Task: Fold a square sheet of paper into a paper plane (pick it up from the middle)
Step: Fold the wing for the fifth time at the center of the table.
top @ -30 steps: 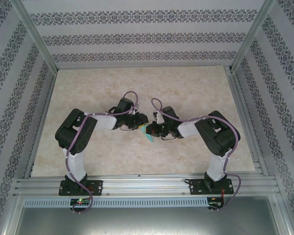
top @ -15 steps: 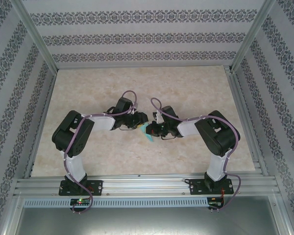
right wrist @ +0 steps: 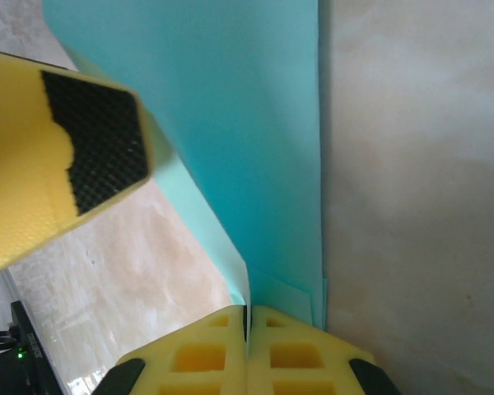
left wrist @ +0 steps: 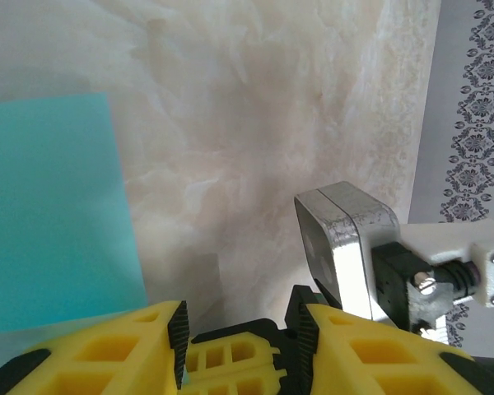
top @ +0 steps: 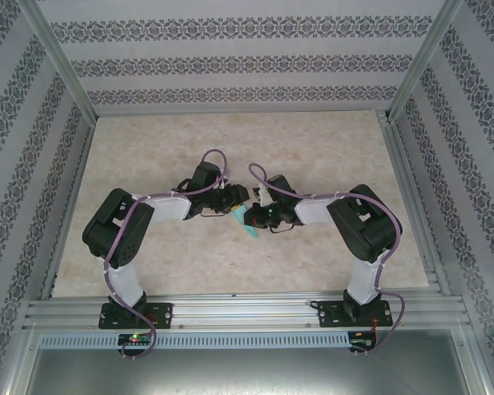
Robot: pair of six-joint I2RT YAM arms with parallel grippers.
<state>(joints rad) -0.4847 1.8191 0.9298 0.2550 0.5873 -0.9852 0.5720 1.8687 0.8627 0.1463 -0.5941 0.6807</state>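
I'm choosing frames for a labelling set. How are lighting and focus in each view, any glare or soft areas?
Top external: even, soft light, faint shadows on the table, the square sheet of paper tiny yet distinct. Left wrist: table pale and washed out towards the top, glare on a silver block. Right wrist: paper evenly lit, slightly soft up close where the right gripper pinches it.

Soft, even light brightens the pale marbled tabletop (top: 313,148). In the left wrist view a grey shadow spreads at 6 o'clock beside the thin turquoise paper sheet (left wrist: 49,214); glare whitens the silver metal block (left wrist: 337,255) at 4 o'clock.
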